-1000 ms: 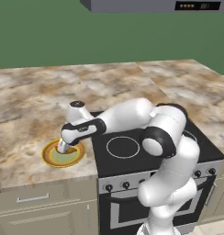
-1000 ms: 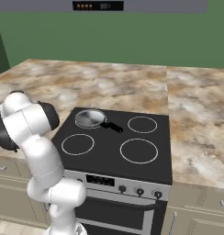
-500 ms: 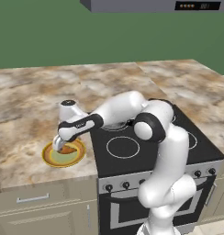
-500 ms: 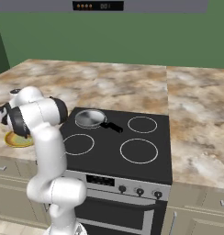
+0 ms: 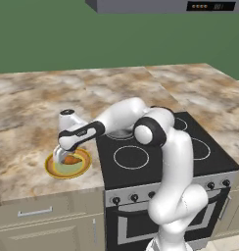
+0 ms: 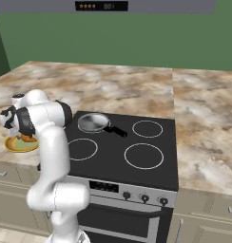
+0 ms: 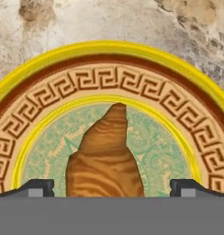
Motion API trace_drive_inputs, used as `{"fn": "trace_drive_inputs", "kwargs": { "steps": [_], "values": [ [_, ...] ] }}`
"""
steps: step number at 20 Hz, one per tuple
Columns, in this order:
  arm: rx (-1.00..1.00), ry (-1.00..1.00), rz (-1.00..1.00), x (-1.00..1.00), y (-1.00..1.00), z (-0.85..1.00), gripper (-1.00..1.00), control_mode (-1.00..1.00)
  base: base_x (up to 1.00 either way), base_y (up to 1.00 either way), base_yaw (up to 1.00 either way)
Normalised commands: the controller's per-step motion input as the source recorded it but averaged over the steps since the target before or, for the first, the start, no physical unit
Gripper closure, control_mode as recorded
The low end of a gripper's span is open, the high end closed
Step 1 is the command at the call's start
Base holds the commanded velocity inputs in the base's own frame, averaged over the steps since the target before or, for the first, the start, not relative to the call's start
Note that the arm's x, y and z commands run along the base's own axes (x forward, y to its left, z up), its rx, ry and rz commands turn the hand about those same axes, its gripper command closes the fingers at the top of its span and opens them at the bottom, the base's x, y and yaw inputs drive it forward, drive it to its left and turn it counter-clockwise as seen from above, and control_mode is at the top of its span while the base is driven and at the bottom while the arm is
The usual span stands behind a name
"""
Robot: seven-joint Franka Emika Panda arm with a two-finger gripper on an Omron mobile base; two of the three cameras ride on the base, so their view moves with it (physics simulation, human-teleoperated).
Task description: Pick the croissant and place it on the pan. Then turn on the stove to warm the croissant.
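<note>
Two fingertips: showing at the bottom of the hand view, one (image 7: 36,187) on each side of the croissant (image 7: 104,158), well apart from each other.
Jaws: standing spread wide, with bare plate showing between each tip and the pastry; they are pinching nothing.
Gripper: hanging low over the plate (image 5: 81,170) in the left base view, gripper (image 5: 62,158) pointing down at the pastry; whether the tips are touching the plate cannot be told.
Croissant: lying in the green centre of the plate (image 7: 109,50), between the tips, its point aiming away from the hand; also peeking out beside the hand at (image 5: 71,160) and (image 6: 27,138).
Plate edge: sitting on the counter (image 5: 23,122) near its front edge and just left of the stove (image 5: 141,169); its yellow rim is ringing the pastry with room all round.
Open room: marbled counter (image 6: 203,109) is lying bare behind and to the left of the plate.
Pan: sitting on the stove's back left burner (image 6: 92,122), black handle pointing right, well apart from the plate.
Stove: front knobs (image 6: 144,198) lining its silver panel.
</note>
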Motion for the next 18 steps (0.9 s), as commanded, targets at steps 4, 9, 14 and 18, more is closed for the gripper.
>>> {"fn": "trace_drive_inputs", "kwargs": {
  "steps": [4,9,14,18],
  "values": [
    [0.00,0.05,0.00,0.00,0.00,-0.28,-1.00,-1.00,0.00,0.00,0.00],
    [0.00,0.03,0.00,0.00,0.00,-0.33,-1.00,-1.00,0.00,0.00,0.00],
    [0.00,0.01,0.00,0.00,0.00,-0.34,1.00,-1.00,0.00,0.00,0.00],
    [-0.01,0.00,0.00,-0.03,0.00,-0.33,1.00,-1.00,0.00,0.00,0.00]
  ]
}}
